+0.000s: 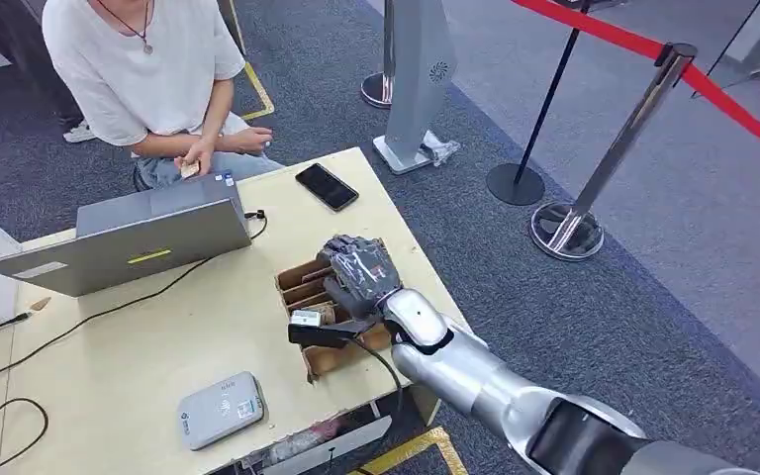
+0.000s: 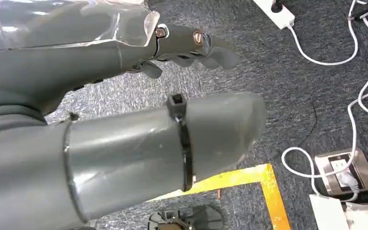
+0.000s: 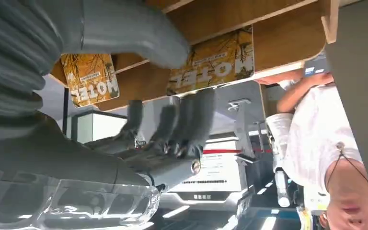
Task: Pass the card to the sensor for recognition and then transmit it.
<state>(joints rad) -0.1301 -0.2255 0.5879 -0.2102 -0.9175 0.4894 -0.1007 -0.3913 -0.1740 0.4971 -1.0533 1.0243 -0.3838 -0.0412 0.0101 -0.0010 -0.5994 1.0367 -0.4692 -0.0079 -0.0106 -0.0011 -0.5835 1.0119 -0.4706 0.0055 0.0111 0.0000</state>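
Reaching into the cardboard card box (image 1: 309,287) on the counter (image 1: 139,346), your right hand (image 1: 358,269) was at the first step: picking a card. Its fingers (image 3: 191,120) were spread apart, near a hotel card (image 3: 211,60) standing in a slot, but holding nothing. Another hotel card (image 3: 90,79) stood in the next slot. Next, you would need to pinch one card and carry it to the grey card reader (image 1: 220,409). Your left hand (image 2: 124,96) hung over the floor, fingers loose and empty.
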